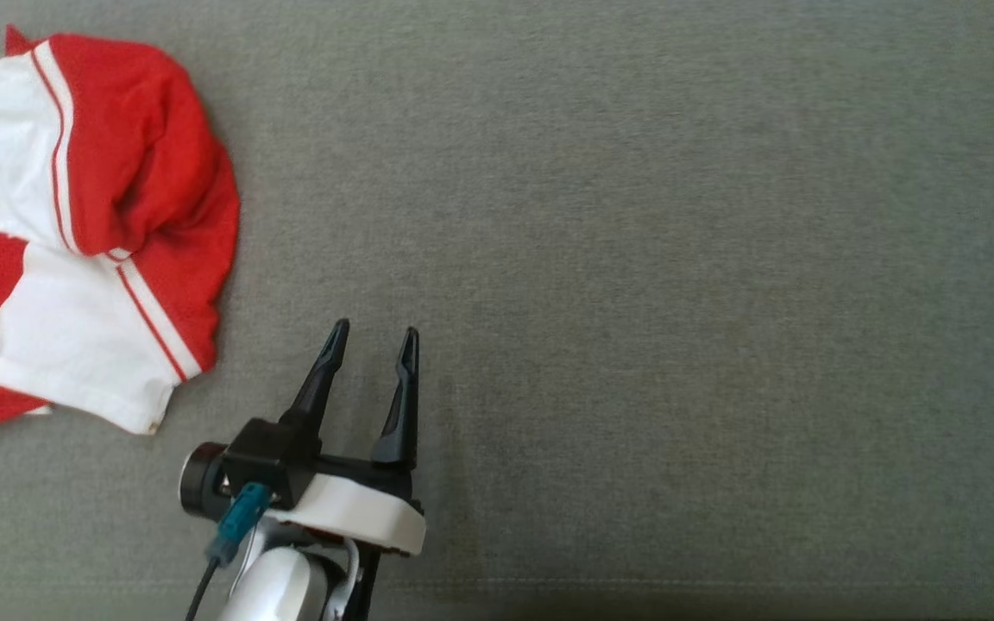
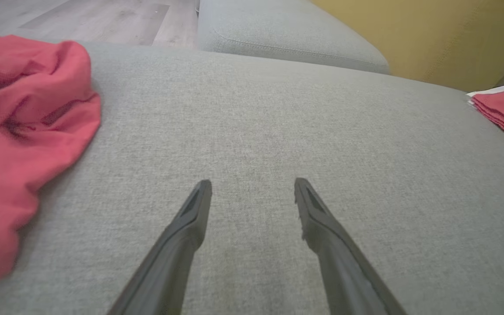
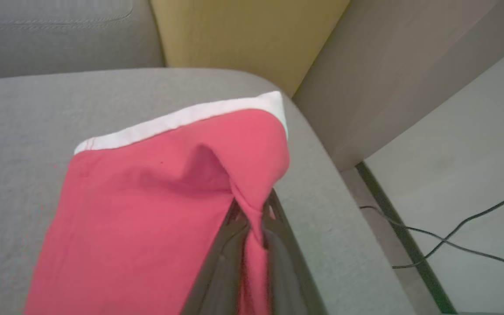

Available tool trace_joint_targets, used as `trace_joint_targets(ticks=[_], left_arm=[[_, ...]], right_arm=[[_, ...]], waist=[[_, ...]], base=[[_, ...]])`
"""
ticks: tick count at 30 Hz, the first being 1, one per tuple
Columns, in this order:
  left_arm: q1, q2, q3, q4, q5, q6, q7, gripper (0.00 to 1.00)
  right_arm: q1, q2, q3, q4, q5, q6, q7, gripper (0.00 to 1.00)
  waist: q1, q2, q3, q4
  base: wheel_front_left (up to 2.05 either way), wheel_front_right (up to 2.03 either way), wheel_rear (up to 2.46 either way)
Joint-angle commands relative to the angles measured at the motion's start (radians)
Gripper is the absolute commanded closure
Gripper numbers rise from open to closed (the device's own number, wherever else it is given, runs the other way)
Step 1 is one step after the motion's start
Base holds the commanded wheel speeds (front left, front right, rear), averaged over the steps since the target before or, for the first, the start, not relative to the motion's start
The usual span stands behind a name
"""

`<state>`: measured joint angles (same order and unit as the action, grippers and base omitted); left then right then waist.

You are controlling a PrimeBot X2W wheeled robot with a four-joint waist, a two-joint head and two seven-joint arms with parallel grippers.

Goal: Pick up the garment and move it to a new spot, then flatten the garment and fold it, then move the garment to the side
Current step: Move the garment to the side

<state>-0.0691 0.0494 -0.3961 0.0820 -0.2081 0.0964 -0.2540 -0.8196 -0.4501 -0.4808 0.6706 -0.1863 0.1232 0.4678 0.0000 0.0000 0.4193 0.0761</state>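
A crumpled red and white garment (image 1: 91, 224) lies on the grey couch seat (image 1: 635, 259) at the far left; it is the red heap (image 2: 20, 131) at the left of the left wrist view. My left gripper (image 1: 375, 332) hovers open and empty to its lower right, jaws spread over bare cushion (image 2: 253, 183). A second red garment (image 3: 147, 205) with a white hem, lying flat and folded, sits near the seat's right end. My right gripper (image 3: 252, 214) is shut on that folded garment's right edge, which bunches up between the fingers. The folded stack (image 2: 503, 109) also shows in the left wrist view.
A yellow cushion (image 3: 243, 39) and a grey back cushion (image 2: 287, 39) stand behind the seat. Beyond the seat's right edge are an armrest panel (image 3: 387, 74), pale floor and black cables (image 3: 453, 236). Wooden floor (image 2: 81, 17) lies past the left end.
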Motion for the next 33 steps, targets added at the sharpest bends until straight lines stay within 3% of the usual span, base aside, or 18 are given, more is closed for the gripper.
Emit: trace_joint_targets(ticks=[1,2,3,4,11,19,22,33], left_arm=[[0.006,0.001,0.037,-0.036,0.008,0.000,-0.008,0.00],[0.007,0.001,0.039,-0.039,0.008,-0.001,-0.008,0.00],[0.008,0.001,0.041,-0.041,0.007,-0.001,-0.008,0.00],[0.009,0.001,0.043,-0.043,0.005,0.000,-0.008,0.00],[0.002,0.001,0.044,-0.051,-0.012,0.011,-0.008,0.00],[0.013,0.001,0.065,-0.038,-0.038,0.016,-0.008,0.00],[0.021,0.001,0.073,-0.031,-0.046,0.017,-0.008,0.00],[0.074,0.001,0.107,0.022,-0.044,0.029,-0.008,0.00]], right_arm=[[-0.039,-0.034,-0.005,-0.046,-0.028,0.008,-0.013,1.00],[-0.044,-0.035,-0.019,-0.048,-0.057,0.008,-0.019,0.76],[-0.045,-0.033,-0.032,-0.048,-0.083,0.008,-0.025,0.05],[-0.045,-0.029,-0.040,-0.048,-0.107,0.008,-0.029,0.00],[-0.062,0.001,-0.017,-0.063,-0.190,0.008,-0.161,0.00],[-0.004,0.062,0.085,-0.148,0.005,0.008,-0.430,0.00],[0.052,0.086,0.125,-0.206,0.065,0.008,-0.469,0.00],[0.550,0.247,0.315,-0.602,0.289,0.008,-0.523,0.00]], waist=[[0.0000,0.0000,0.008,0.009],[0.0000,0.0000,0.009,0.011],[0.0000,0.0000,0.008,0.011],[0.0000,0.0000,0.007,0.010],[0.0000,0.0000,-0.018,-0.032],[0.0000,0.0000,-0.166,-0.058],[0.0000,0.0000,-0.212,-0.057],[0.0000,0.0000,-0.401,-0.027]], base=[[0.00,0.00,0.00],[0.00,0.00,0.00],[0.00,0.00,0.00],[0.00,0.00,0.00],[0.00,0.00,0.00],[0.00,0.00,0.00],[0.00,0.00,0.00],[0.00,0.00,0.00]])
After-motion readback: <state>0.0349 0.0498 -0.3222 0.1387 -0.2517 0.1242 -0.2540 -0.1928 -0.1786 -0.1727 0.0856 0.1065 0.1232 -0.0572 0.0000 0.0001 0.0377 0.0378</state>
